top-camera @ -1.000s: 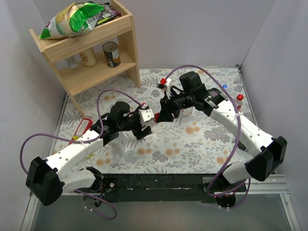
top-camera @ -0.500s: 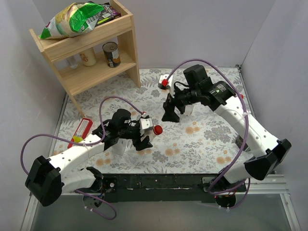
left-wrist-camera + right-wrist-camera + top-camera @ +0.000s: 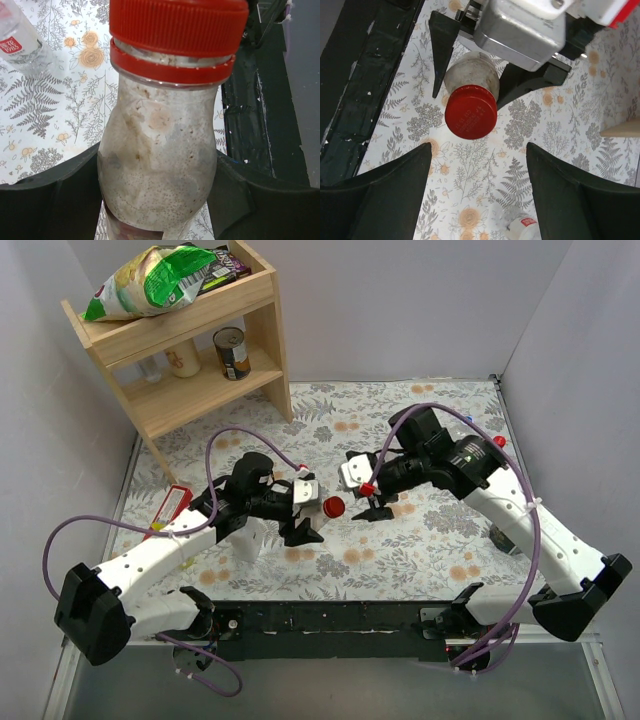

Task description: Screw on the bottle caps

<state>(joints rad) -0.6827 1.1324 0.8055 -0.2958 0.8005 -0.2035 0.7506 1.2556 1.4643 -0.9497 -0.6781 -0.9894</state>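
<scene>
Overhead first: left gripper [image 3: 303, 508] clamps a clear bottle [image 3: 318, 504] over the floral table [image 3: 420, 540], its red cap [image 3: 333, 507] pointing at the right gripper [image 3: 372, 508] — jaws spread wide, just beside the cap, not touching it. Left wrist view now: the bottle's cloudy shoulder is squeezed between both black fingers [image 3: 50, 205], cap seated on the neck; a second, labelled bottle [image 3: 17, 45] shows on the table beyond. Right wrist view — the cap sits dead ahead, clear of both parted fingers [image 3: 385, 185].
</scene>
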